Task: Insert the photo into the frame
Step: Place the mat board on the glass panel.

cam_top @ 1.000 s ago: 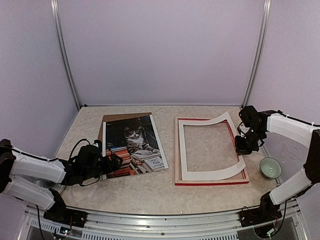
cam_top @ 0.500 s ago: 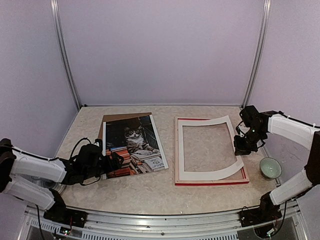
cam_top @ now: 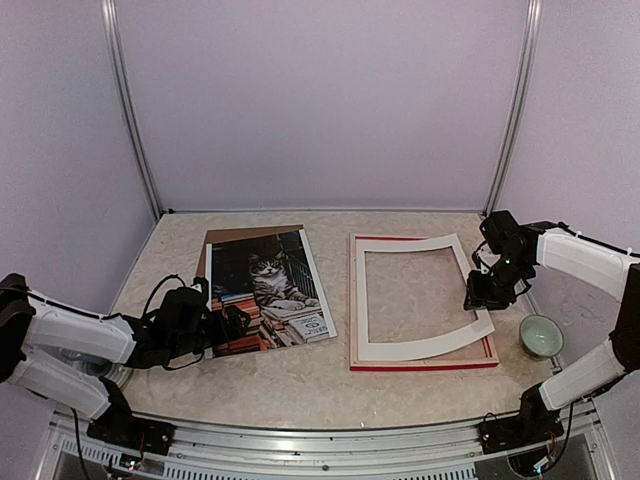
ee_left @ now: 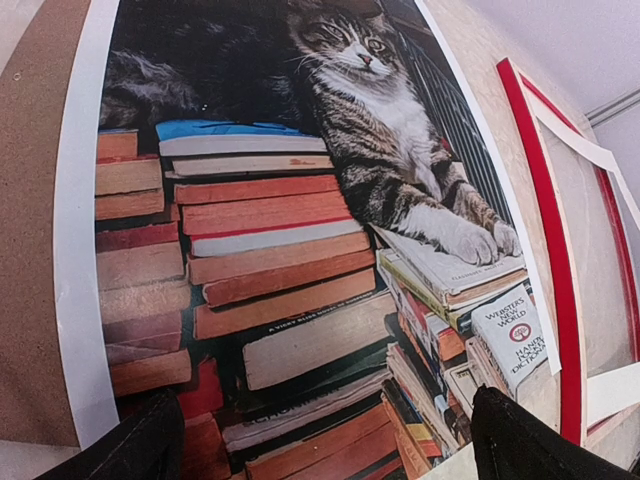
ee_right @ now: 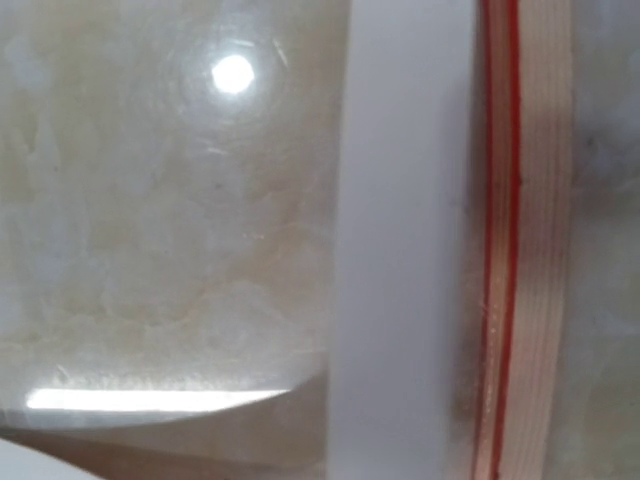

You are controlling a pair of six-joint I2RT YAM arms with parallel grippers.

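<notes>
The left pincer [cam_top: 233,325] lay low over the table [cam_top: 300,390], its jaws spread wide and gripping nothing. In its wrist view the two dark fingers [ee_left: 135,450] sat at either bottom corner. Directly ahead of it, just past the fingertips, the cat photo [cam_top: 265,290] lay face up on a brown backing board [cam_top: 235,235]. Well off to that pincer's right the red frame [cam_top: 425,365] lay flat, a white mat border [cam_top: 415,350] resting in it. The right pincer [cam_top: 485,297] hung at the mat's right-hand strip, by the frame's right bar; whether its jaws were parted or clamped on the mat I could not tell. A pale green bowl [cam_top: 540,335] stood near its right side
</notes>
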